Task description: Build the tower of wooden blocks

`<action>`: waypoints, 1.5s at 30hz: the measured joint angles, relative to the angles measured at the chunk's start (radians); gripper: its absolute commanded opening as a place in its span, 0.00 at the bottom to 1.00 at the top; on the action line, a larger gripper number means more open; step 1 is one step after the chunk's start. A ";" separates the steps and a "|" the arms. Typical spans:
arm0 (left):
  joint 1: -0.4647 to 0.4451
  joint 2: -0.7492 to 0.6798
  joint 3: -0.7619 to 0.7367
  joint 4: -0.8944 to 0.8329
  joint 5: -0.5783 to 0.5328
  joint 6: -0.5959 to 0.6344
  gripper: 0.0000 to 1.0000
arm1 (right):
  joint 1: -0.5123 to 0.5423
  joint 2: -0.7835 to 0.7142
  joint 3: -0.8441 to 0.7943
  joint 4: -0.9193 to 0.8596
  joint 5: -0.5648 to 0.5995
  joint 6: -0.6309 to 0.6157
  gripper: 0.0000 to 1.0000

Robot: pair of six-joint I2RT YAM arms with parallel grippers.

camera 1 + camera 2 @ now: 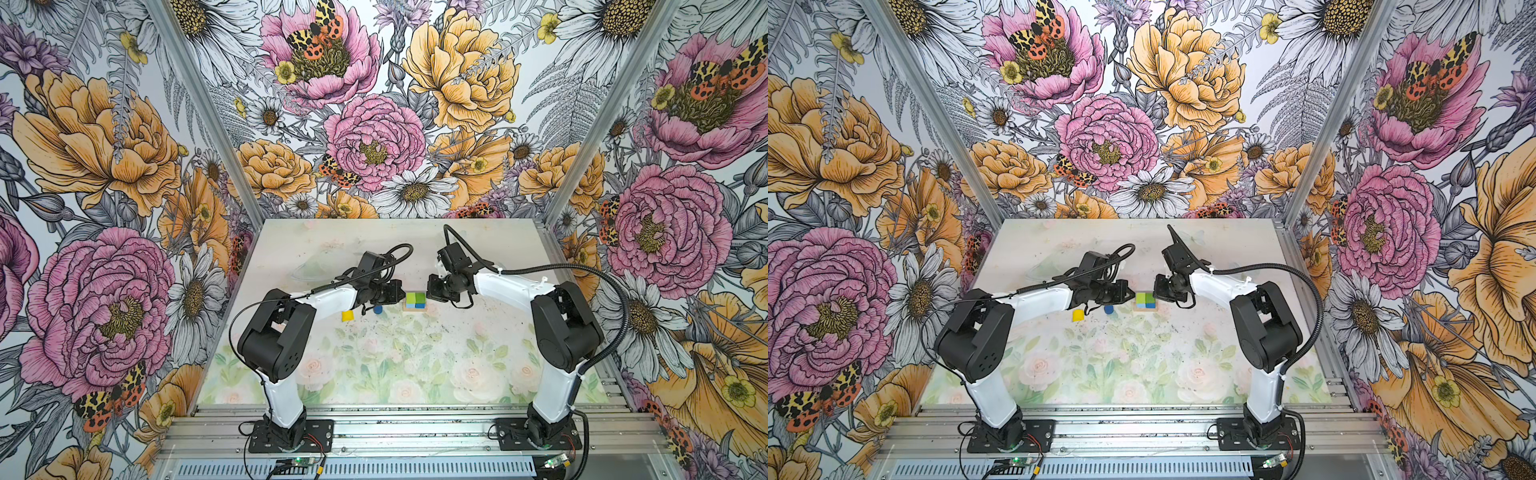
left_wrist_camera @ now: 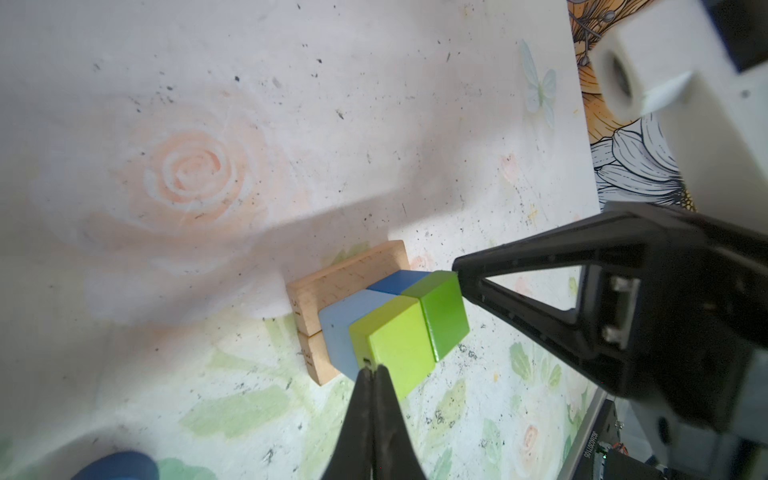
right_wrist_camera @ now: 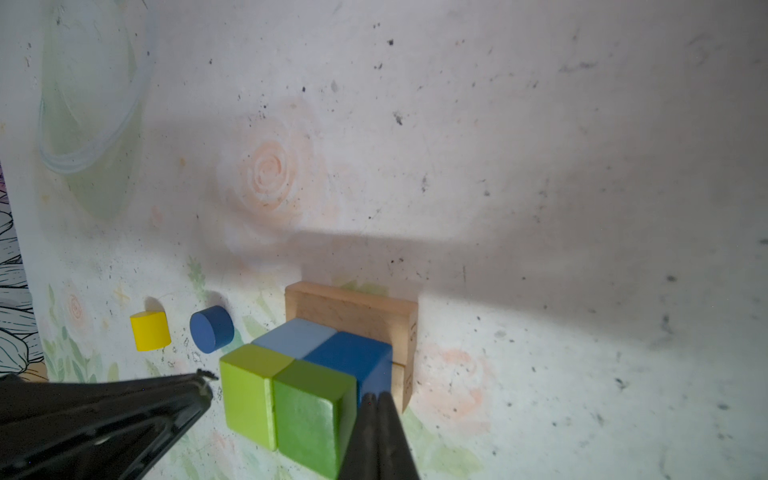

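- Wood block tower (image 1: 415, 300) stands mid-bench (image 1: 415, 374): two tan oblong wooden bars (image 3: 353, 309), then light blue cube (image 3: 293, 334) and dark blue cube (image 3: 349, 353), with lime green cube (image 3: 249, 386) and darker green cube (image 3: 309, 415) on top.
- Left pincer (image 2: 371, 371) is clenched, empty, tips at the lime green cube.
- Right pincer (image 3: 376, 400) is clenched, empty, on the opposite side.
- Blue wooden cylinder (image 3: 211, 329) and yellow half-round block (image 3: 149, 331) lie loose nearby.

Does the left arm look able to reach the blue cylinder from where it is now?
Probably yes. The blue cylinder sits on open table just beside the left gripper, with only the yellow half-round nearby and apart; the shut gripper would need to open first.
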 measured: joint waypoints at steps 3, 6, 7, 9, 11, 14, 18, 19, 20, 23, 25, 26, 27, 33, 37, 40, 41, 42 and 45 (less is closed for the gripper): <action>0.000 0.000 0.000 -0.004 0.000 0.000 0.00 | -0.003 0.000 0.000 0.000 0.000 0.000 0.00; 0.000 0.000 0.000 -0.005 0.000 0.000 0.00 | -0.005 0.000 0.000 0.000 0.000 0.000 0.00; 0.000 0.000 0.000 -0.006 0.000 0.000 0.00 | -0.006 -0.001 0.000 0.000 0.000 0.000 0.00; 0.000 0.000 0.000 -0.006 0.000 0.000 0.00 | -0.006 -0.001 0.000 0.000 0.001 0.000 0.00; 0.000 0.000 0.000 -0.006 0.000 0.000 0.00 | -0.006 -0.001 0.000 0.000 0.001 0.000 0.00; 0.000 0.000 0.000 -0.006 0.000 0.000 0.00 | -0.006 -0.001 -0.001 0.000 0.003 0.000 0.00; 0.000 0.000 0.000 -0.006 0.000 0.000 0.00 | -0.006 -0.001 -0.003 0.000 0.003 0.000 0.00; 0.000 0.000 0.000 -0.006 0.000 0.000 0.00 | -0.006 -0.002 -0.004 0.000 0.003 0.000 0.00; 0.000 0.000 0.000 -0.006 0.000 0.000 0.00 | -0.006 -0.002 -0.006 0.000 0.003 0.000 0.00; 0.000 0.000 0.003 -0.006 0.000 0.000 0.00 | -0.006 -0.002 -0.007 0.000 0.003 0.000 0.00; 0.000 0.000 0.008 -0.006 0.000 0.000 0.00 | -0.006 -0.003 -0.007 0.000 0.003 0.000 0.00; -0.001 0.000 0.010 -0.006 0.000 0.000 0.00 | -0.006 -0.003 -0.007 0.000 0.003 0.000 0.00; -0.001 0.000 0.013 -0.006 0.000 0.000 0.00 | -0.006 -0.003 -0.007 0.000 0.003 0.000 0.00; -0.005 0.000 0.015 -0.006 0.000 0.000 0.00 | -0.006 -0.003 -0.007 0.000 0.003 0.000 0.00; -0.007 0.000 0.015 -0.006 0.000 0.000 0.00 | -0.006 -0.003 -0.007 0.000 0.003 0.000 0.00; -0.007 0.021 0.024 -0.003 0.000 0.000 0.00 | -0.006 -0.003 -0.007 0.000 0.003 0.000 0.00; -0.007 0.029 0.024 -0.001 0.003 -0.001 0.00 | -0.006 -0.003 -0.007 0.000 0.003 0.000 0.00; -0.007 0.032 0.027 0.004 0.005 0.000 0.00 | -0.006 -0.003 -0.007 0.000 0.003 0.000 0.00; -0.007 0.034 0.028 0.005 0.006 0.000 0.00 | -0.006 -0.003 -0.007 0.000 0.003 0.000 0.00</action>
